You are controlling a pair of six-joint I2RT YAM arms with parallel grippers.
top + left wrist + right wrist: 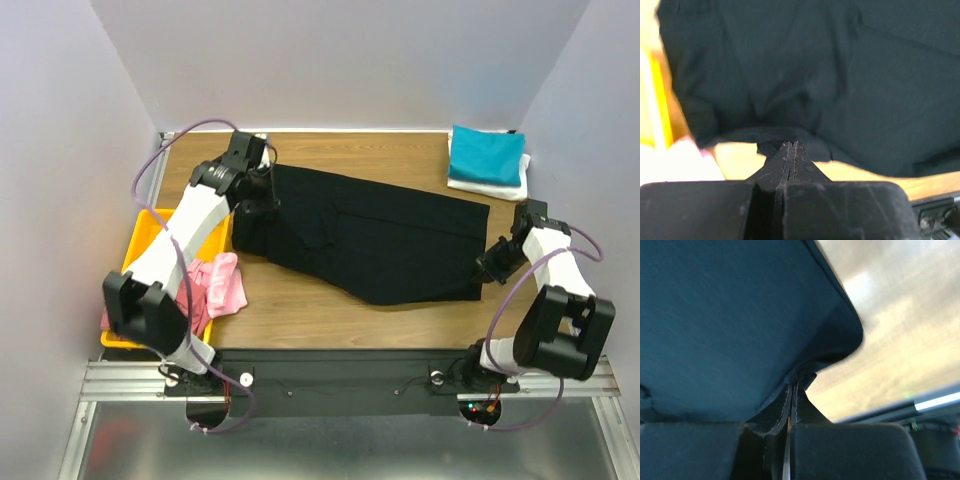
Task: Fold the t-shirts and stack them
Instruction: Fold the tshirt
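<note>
Your left jaws are closed on a bunched fold at the left end of the black t-shirt (370, 235), toward the far left corner of the counter (400, 150) and just beside the yellow tray (145, 235). In the left wrist view the two fingertips (788, 152) meet with dark cloth pinched between them, and the rest of the black t-shirt (815, 75) spreads out beyond them, with the bright tray rim (655, 100) at the left of that view. Your right jaws are clamped on the shirt's opposite end, close to the right edge of the counter. The right wrist view shows the fingertips (782, 400) pressed together on a rounded corner of the black t-shirt (715, 315), which fills the upper left of that view, and the wood behind it is blurred. Between the two grips the black shirt lies across the middle of the counter, running at a slant from far left to near right, with creases near its left half. A folded teal t-shirt (487, 153) sits on top of a white t-shirt (480, 187) in the far right corner, apart from the black one. A pink t-shirt (222, 283) hangs crumpled over the tray's right rim onto the wood near the left edge, partly behind the left arm (185, 240).
</note>
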